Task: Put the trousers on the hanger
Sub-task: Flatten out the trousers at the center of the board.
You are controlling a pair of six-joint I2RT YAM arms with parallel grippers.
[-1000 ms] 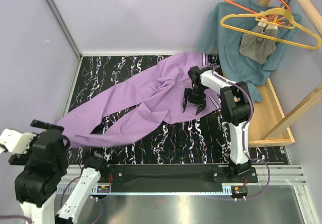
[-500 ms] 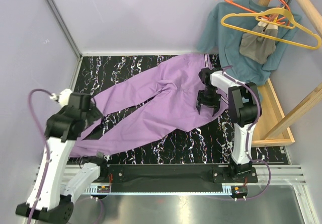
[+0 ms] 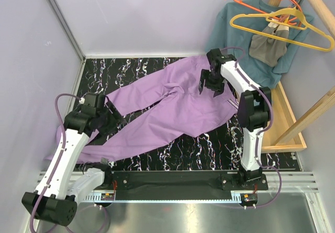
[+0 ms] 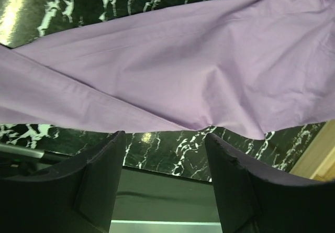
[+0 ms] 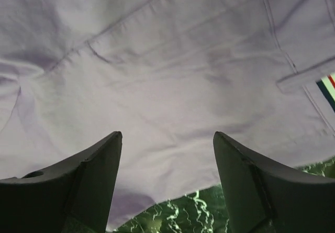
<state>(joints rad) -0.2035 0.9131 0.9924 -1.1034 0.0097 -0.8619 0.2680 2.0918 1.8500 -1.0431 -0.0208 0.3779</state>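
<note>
Left end effector point(image 4: 165, 136), right end effector point(image 5: 167, 134); one trousers point(image 3: 157, 112), two hangers point(image 3: 246, 15).

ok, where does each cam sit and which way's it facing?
Top external: fixed above and behind the robot, looking down at table, trousers and hangers; left arm and right arm show.
Left wrist: on the left arm, looking past the open left gripper at a trouser leg and the table's near edge.
Right wrist: on the right arm, looking down past the open right gripper at the trousers beside the striped waistband.
Shared: all three see the trousers.
</note>
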